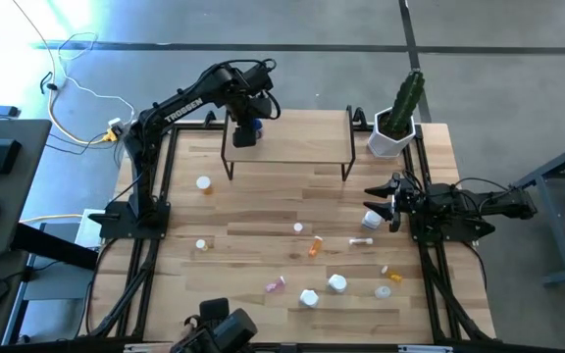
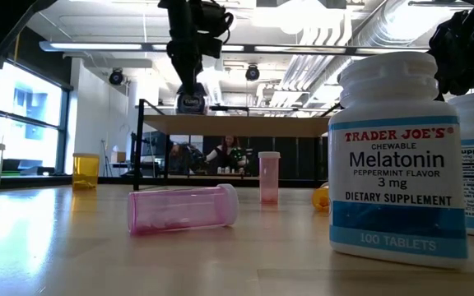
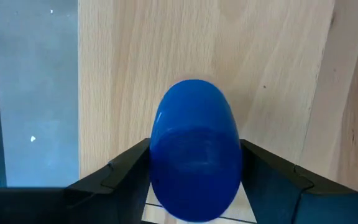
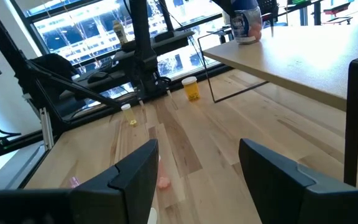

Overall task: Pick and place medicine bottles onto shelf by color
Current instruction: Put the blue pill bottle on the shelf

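My left gripper (image 1: 246,132) is over the left end of the shelf (image 1: 292,137), shut on the squat blue-lidded jar (image 3: 196,149). The low view shows the jar (image 2: 191,103) at the level of the shelf's top board (image 2: 245,125). My right gripper (image 1: 388,201) is open and empty near the table's right edge, beside a white bottle (image 1: 372,218). Several bottles lie or stand on the table: an orange one (image 1: 315,245), a pink one (image 1: 276,284), white ones (image 1: 337,283) and an orange one with a white lid (image 1: 204,183). My left gripper pinches the jar between its two fingers (image 3: 126,171), one on each side just below the blue lid (image 3: 166,186). The fingers come from above, pointing down. The jar is upright with its base at the shelf board (image 4: 247,42); whether it rests on it I cannot tell.
A white hexagonal pot with a cactus (image 1: 393,132) stands at the far right, beside the shelf's right end. In the low view a Melatonin bottle (image 2: 397,156) stands close to the camera and a pink bottle (image 2: 183,210) lies on its side. The shelf top right of the jar is bare.
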